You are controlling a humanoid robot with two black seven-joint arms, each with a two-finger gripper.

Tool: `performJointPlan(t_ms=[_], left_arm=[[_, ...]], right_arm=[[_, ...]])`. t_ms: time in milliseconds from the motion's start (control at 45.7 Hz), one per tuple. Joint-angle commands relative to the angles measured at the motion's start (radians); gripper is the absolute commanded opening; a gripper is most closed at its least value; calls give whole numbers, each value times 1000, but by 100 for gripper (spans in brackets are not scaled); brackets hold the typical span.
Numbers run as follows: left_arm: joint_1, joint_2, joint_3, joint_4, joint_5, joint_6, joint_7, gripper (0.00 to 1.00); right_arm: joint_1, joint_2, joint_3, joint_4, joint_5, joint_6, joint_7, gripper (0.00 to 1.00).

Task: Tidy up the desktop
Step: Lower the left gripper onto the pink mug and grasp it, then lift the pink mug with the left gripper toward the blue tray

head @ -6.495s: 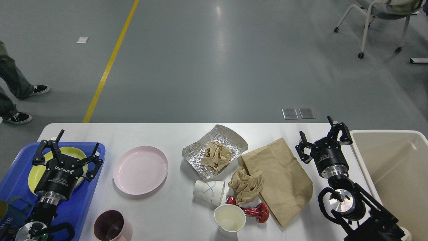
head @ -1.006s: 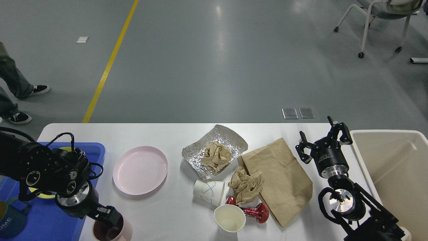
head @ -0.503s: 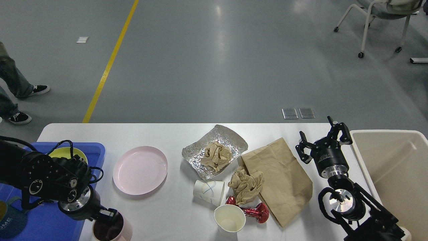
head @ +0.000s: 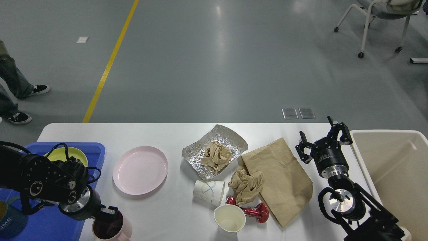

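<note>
— On the worktop (head: pixel 174 214), wide and white, filling the lower part of the view: what else around?

— At the left edge a blue tray (head: pixel 50 224) with a yellow plate (head: pixel 68 154) and a dark mug (head: pixel 8 217) marked "OME", only partly readable. Just beside the tray a pink plate (head: pixel 140 169). In the middle a foil sheet (head: pixel 230 140) holding a crumpled brown paper (head: pixel 215 155). Toward the near edge a paper cup on its side (head: pixel 209 192), an upright white cup (head: pixel 229 218), a red shiny object (head: pixel 255 212), another paper wad (head: pixel 245 185) and a flat brown bag (head: pixel 284 180). Past the right edge a beige bin (head: pixel 394 174).

— And the left gripper (head: pixel 108 212)?

— Down at the near left corner, at the rim of a pink mug with dark inside (head: pixel 112 227). Fingers dark and small there; cannot tell how wide. Arm covering part of the tray.

— The right gripper (head: pixel 322 137)?

— Raised near the right edge, between bag and bin, fingers (head: pixel 344 132) spread wide, holding nothing. Some white lettering on its body, too small to read.
</note>
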Motion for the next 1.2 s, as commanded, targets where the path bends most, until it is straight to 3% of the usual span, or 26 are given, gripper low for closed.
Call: performJointPlan(t_ms=[0,131,241,700,809,984,1006,1181], left_arm=[[1,5,0,-1,0,-14,1,26],[-1,11,2,-1,0,-21,1,19],[-7,15,-1,-1,-1,-66,-1,0],[-68,41,9,-10,-33,-106,-4,0],[-189,57,40,-46,-61,-182,-4,0],[-455,69,150,-90,-182,-317,-11,0],[-534,68,181,-99,-220,-360,-11,0],[-769,40,255,-110,-363,-484,-14,0]], right_arm=[[0,0,0,0,-1,0,0,100],[0,0,0,0,-1,0,0,100],[0,0,0,0,-1,0,0,100],[0,0,0,0,-1,0,0,100],[0,0,0,0,1,0,0,100],[0,0,0,0,-1,0,0,100],[0,0,0,0,-1,0,0,100],[0,0,0,0,-1,0,0,100]])
